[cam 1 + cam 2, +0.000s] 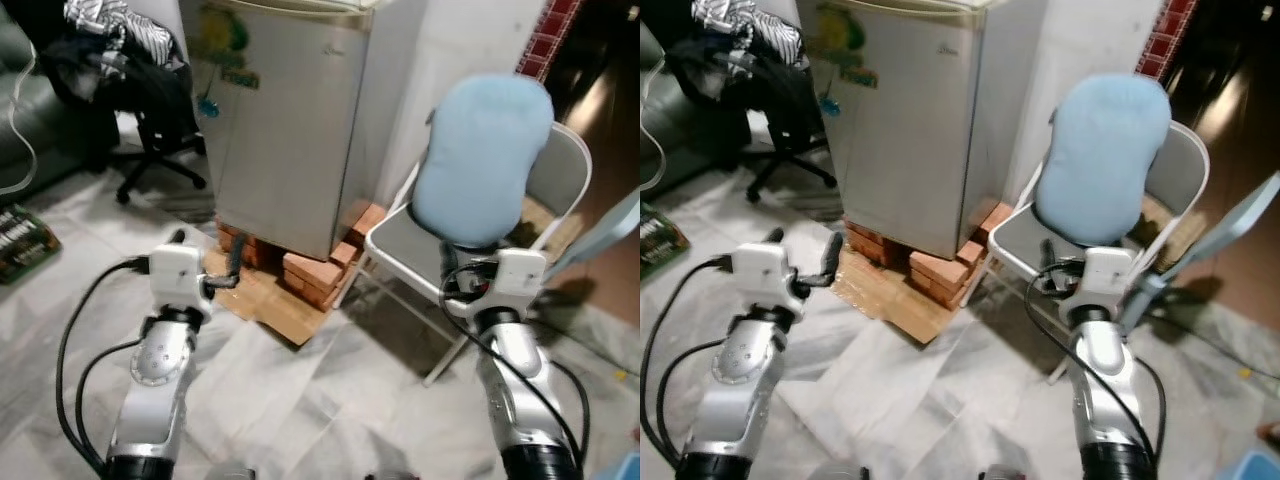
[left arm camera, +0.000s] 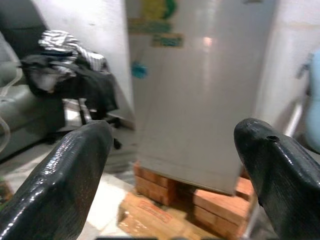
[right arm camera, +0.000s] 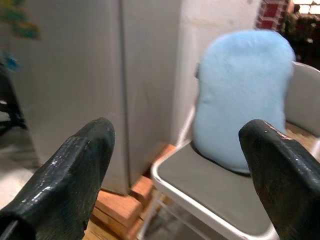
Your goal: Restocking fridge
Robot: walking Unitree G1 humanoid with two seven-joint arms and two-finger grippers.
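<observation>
Beside fridge: folding chair | blue cushion | bricks underneath

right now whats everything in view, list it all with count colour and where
fridge: one, silver-grey, door shut, straight ahead, standing on bricks
bricks: a stack, red-orange, under the fridge
cardboard: one flat sheet, brown, on the floor before the bricks
folding chair: one, white-grey, to the right of the fridge
cushion: one, pale blue, upright on the chair seat against its back
office chair: one, black, left of the fridge, clothes heaped on it
floor tiles: white-grey marbled, across the floor
left gripper: black fingers open, raised toward the fridge
right gripper: black fingers open, raised toward the folding chair
</observation>
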